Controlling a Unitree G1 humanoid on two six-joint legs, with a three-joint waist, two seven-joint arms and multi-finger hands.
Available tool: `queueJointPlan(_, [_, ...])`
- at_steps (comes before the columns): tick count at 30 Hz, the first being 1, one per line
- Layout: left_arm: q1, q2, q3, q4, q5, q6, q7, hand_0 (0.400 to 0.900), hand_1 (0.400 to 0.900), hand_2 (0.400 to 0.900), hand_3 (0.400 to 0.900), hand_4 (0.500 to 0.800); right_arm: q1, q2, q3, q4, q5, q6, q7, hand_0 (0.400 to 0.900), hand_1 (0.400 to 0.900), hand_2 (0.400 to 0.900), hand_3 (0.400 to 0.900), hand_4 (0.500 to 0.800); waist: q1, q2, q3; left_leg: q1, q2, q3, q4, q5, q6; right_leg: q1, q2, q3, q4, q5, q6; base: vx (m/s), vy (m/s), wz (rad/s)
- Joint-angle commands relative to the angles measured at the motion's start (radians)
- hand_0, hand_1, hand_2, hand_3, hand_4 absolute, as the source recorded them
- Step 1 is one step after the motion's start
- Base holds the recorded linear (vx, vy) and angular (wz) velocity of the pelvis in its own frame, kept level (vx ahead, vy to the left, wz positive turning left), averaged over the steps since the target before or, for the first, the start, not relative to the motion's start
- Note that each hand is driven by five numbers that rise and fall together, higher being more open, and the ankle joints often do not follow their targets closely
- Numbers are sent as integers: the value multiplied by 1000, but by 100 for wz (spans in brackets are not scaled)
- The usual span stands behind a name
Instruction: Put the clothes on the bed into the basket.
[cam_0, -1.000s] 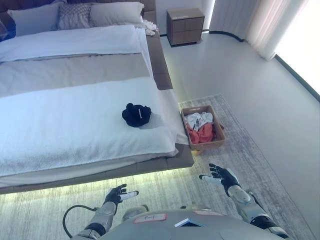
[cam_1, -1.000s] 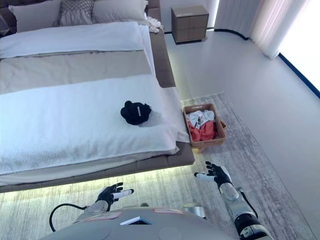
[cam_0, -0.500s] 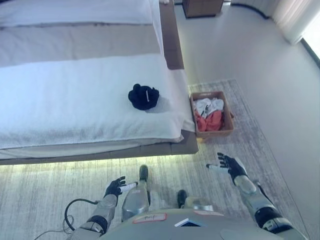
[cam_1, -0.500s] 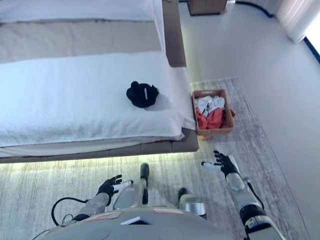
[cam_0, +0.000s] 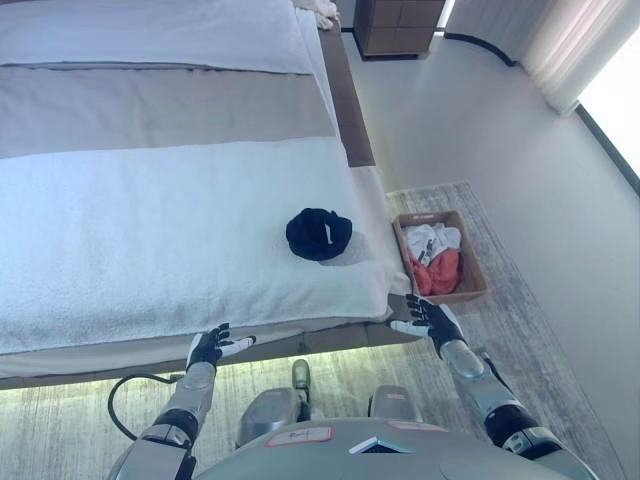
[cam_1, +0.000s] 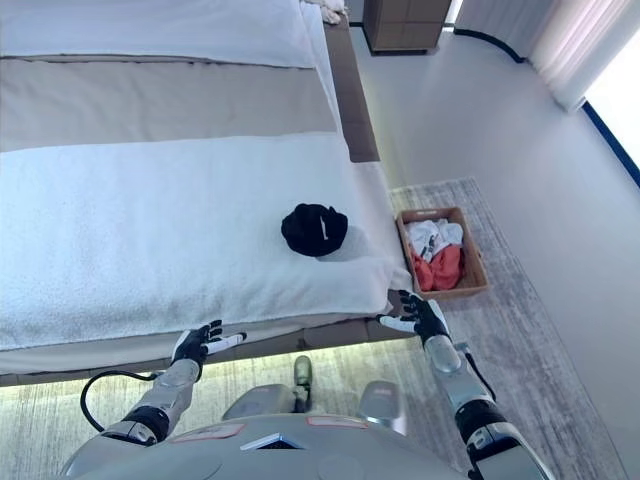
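A bundled black garment lies on the white cover of the bed, near its right edge. A brown basket stands on the rug to the right of the bed and holds white and orange-red clothes. My left hand is open and empty at the bed's near edge, well left of the garment. My right hand is open and empty by the bed's near right corner, just in front of the basket.
A wooden nightstand stands at the far right of the bed, with a white cloth on the bed's far corner. A pale patterned rug covers the floor on the right. Curtains hang at the far right.
The camera has moved closer to the bed and shifted. Both hands have moved forward from over the rug to the bed's near edge, still open.
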Motion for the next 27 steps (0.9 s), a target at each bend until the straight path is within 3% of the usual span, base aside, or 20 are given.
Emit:
queueJointPlan(1, [-45, 35, 20, -34, 16, -36, 38, 900, 900, 900, 900, 800, -125, -75, 0, -135, -82, -52, -74, 900, 900, 900, 900, 800, 3, 14, 45, 11, 51, -47, 24, -79, -110, 30, 29, -120, -330, 109, -31, 224, -52, 6])
queueJointPlan(4, [-70, 29, 3, -32, 44, -48, 52, 900, 900, 900, 900, 800, -178, -112, 9, -146, -204, -40, -133, 900, 900, 900, 900, 800, -6, 11, 75, 37, 60, -66, 15, -97, -135, 23, 34, -64, -659, 202, 24, 230, -115, 18])
queueJointPlan(6, [-77, 31, 5, -44, 44, -52, 64, 900, 900, 900, 900, 800, -205, -146, 18, -162, -301, -8, -161, 900, 900, 900, 900, 800, -16, 0, 79, 58, 66, -82, -2, -104, -149, 3, 32, 15, -735, 275, 60, 242, -158, 61])
queueJointPlan(7, [-83, 31, 2, -53, 46, -54, 66, 900, 900, 900, 900, 800, -203, -167, 14, -203, -337, -4, -166, 900, 900, 900, 900, 800, -24, -9, 80, 61, 69, -104, -8, -105, -158, 5, 46, 62, -732, 279, 64, 208, -182, 89])
queueJointPlan(8, [-97, 33, -4, -49, 53, -53, 64, 900, 900, 900, 900, 800, -194, -173, 5, -216, -349, -5, -166, 900, 900, 900, 900, 800, -27, -17, 74, 58, 69, -118, -9, -109, -163, 17, 46, 72, -741, 269, 63, 188, -195, 84])
queueJointPlan(10, [-108, 22, -15, -32, 69, -54, 65, 900, 900, 900, 900, 800, -212, -201, 0, -204, -392, -4, -172, 900, 900, 900, 900, 800, -22, -30, 61, 52, 83, -145, -13, -115, -177, 16, 38, 27, -722, 260, 63, 215, -270, 76])
queueJointPlan(16, [-113, -16, -73, -30, 94, -49, 66, 900, 900, 900, 900, 800, -273, -252, 3, -218, -388, -14, -178, 900, 900, 900, 900, 800, -32, -17, 63, 1, 151, -220, 17, -116, -218, 4, 73, -67, -644, 167, 27, 149, -281, 75])
queueJointPlan(20, [-137, -36, -111, -62, 81, -52, 63, 900, 900, 900, 900, 800, -346, -297, 42, -240, -379, -30, -174, 900, 900, 900, 900, 800, -32, -29, 95, -69, 189, -201, 58, -107, -233, -8, 79, -126, -635, 151, 17, 26, -185, 53])
queueJointPlan(27, [-205, -46, -183, -86, 43, -51, 77, 900, 900, 900, 900, 800, -572, -300, 169, -221, -301, -50, -168, 900, 900, 900, 900, 800, -9, -98, 190, -206, 208, -198, 142, -111, -239, -126, 101, -127, -608, 165, 10, -57, -35, 0])
